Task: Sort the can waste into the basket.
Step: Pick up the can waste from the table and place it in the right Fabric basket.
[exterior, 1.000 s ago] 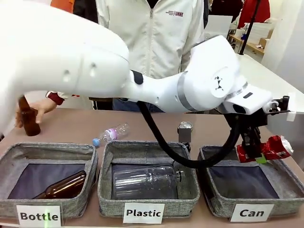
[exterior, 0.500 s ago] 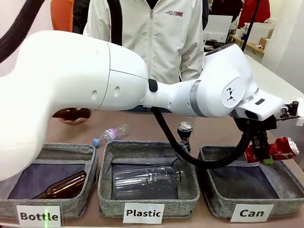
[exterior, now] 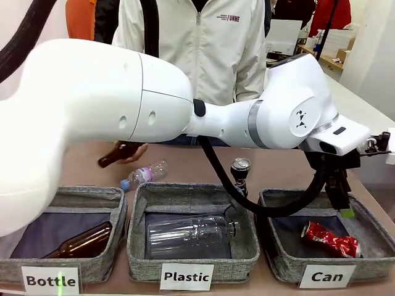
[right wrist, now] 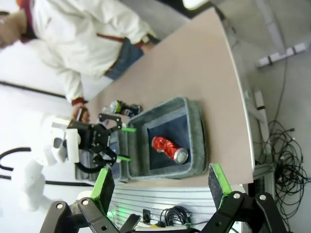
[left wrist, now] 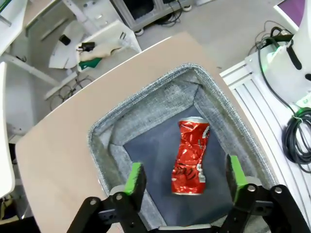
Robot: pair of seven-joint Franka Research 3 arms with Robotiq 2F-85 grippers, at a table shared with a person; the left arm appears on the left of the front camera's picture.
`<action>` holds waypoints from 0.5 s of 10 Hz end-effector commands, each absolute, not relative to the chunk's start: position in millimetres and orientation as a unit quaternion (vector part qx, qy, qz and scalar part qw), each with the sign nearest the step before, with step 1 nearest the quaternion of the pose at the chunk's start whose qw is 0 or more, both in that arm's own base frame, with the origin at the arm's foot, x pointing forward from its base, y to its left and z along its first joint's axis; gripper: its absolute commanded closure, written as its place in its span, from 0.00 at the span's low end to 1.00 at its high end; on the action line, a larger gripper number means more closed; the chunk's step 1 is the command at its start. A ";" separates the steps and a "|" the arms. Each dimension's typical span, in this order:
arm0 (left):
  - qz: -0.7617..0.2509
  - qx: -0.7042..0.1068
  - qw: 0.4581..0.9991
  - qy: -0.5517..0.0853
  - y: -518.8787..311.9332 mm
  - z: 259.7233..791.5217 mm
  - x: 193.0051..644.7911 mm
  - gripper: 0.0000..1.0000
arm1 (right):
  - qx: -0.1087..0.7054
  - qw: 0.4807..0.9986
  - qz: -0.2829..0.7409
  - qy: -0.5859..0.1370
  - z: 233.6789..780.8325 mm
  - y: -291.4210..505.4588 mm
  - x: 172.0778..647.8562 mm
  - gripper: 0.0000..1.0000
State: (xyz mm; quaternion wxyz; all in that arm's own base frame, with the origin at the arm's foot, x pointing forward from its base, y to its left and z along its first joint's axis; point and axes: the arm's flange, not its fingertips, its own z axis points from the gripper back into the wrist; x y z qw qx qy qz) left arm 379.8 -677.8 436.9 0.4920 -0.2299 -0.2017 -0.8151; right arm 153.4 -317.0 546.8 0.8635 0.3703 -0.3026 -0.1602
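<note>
Table [exterior: 86, 176]: crushed can [left wrist: 190, 156] inside basket [left wrist: 160, 104].

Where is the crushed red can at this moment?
In the front view the crushed red can lies on the dark bottom of the basket labelled "Can", rightmost of three, under the open left gripper.
</note>
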 end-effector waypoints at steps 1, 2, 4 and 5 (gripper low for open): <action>-0.822 -0.221 0.486 -0.199 -685.7 443.5 385.4 0.00 | 0.377 0.860 -0.166 -0.303 547.6 -313.9 155.4 0.00; -0.823 -0.222 0.484 -0.199 -683.9 444.8 385.5 0.00 | 0.377 0.860 -0.166 -0.303 547.6 -313.9 155.4 0.00; -0.821 -0.223 0.493 -0.183 -668.8 452.3 385.3 0.00 | 0.377 0.860 -0.166 -0.303 547.6 -313.9 155.4 0.00; -0.820 -0.214 0.505 -0.161 -652.8 460.1 381.8 0.00 | 0.377 0.860 -0.166 -0.303 547.6 -313.9 155.4 0.00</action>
